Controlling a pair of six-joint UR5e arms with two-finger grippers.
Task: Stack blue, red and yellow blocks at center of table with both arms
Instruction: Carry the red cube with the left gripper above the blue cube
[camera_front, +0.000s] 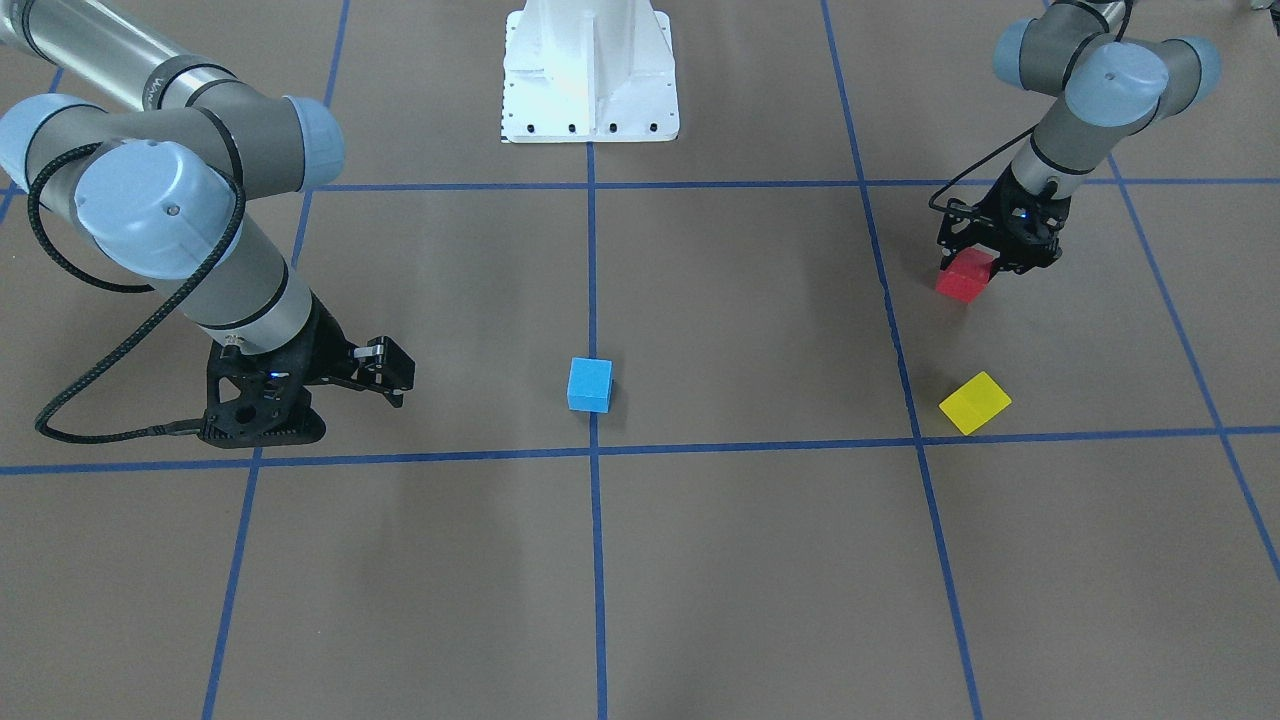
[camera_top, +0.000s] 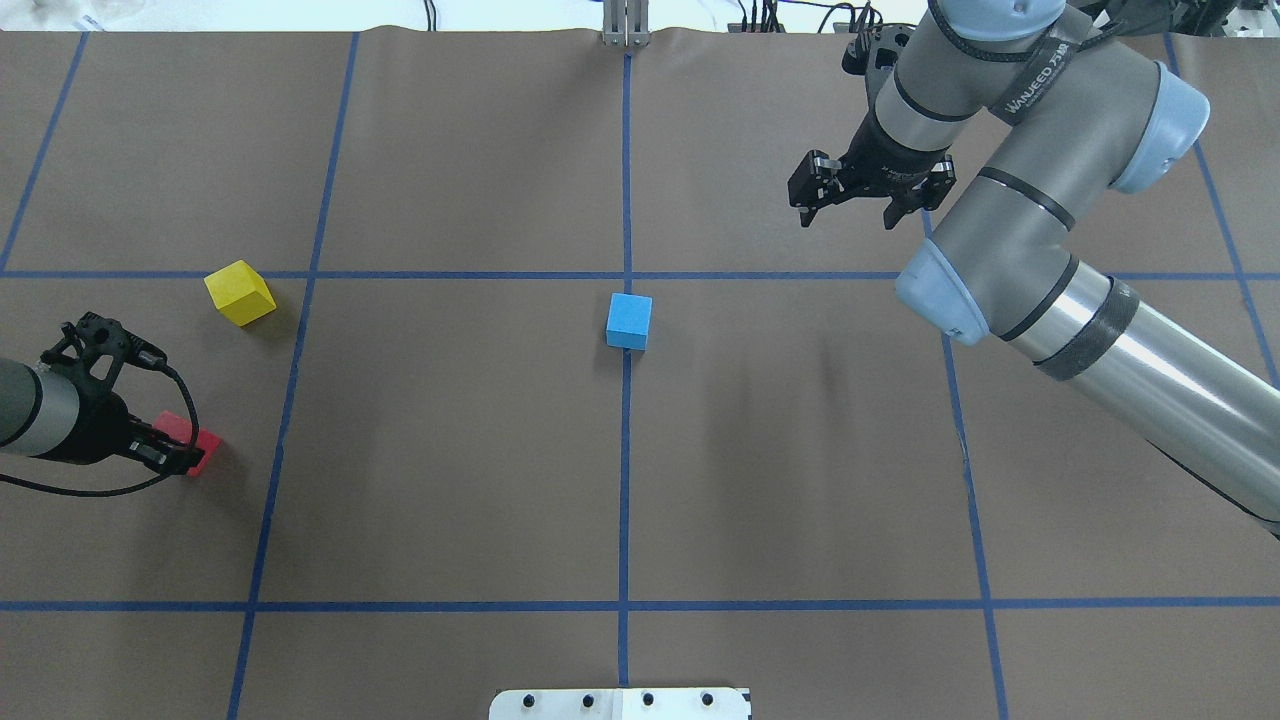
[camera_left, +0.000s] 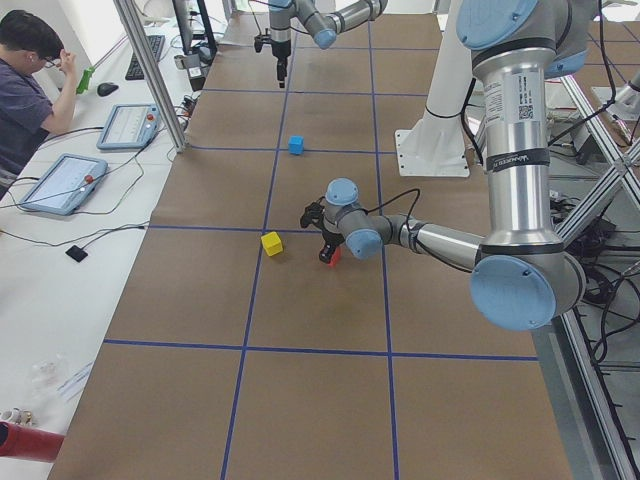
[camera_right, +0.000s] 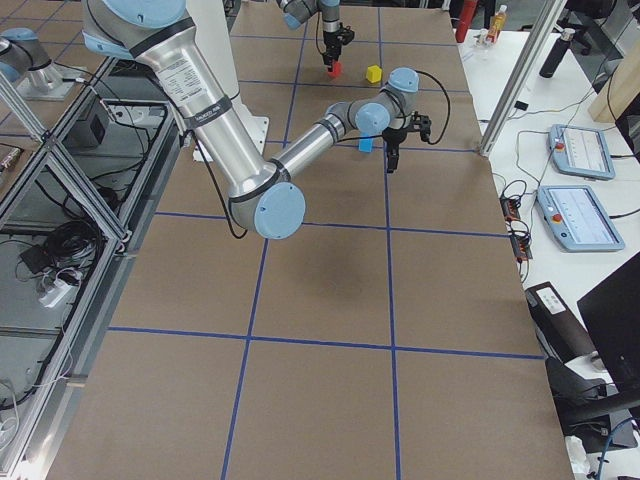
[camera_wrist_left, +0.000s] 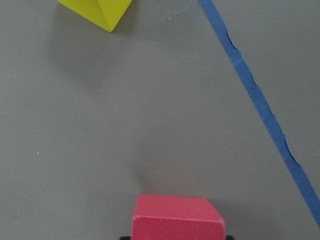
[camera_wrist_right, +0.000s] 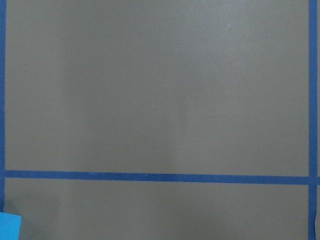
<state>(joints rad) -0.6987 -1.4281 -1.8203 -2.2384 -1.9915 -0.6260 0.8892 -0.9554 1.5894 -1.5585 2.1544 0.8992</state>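
The blue block (camera_top: 629, 321) sits on the central tape line at the table's middle, also in the front view (camera_front: 590, 385). The yellow block (camera_top: 240, 292) lies at the left, and shows in the front view (camera_front: 975, 403) and at the top of the left wrist view (camera_wrist_left: 97, 12). My left gripper (camera_top: 178, 452) is shut on the red block (camera_top: 190, 438) near the table's left edge, low over the surface. The red block also shows in the front view (camera_front: 965, 277) and the left wrist view (camera_wrist_left: 177, 217). My right gripper (camera_top: 848, 210) is open and empty, hovering right of and beyond the blue block.
Blue tape lines (camera_top: 625, 500) divide the brown table into a grid. The white robot base (camera_front: 590, 75) stands at the robot's edge. An operator (camera_left: 25, 90) and tablets (camera_left: 60, 180) are beside the far long edge.
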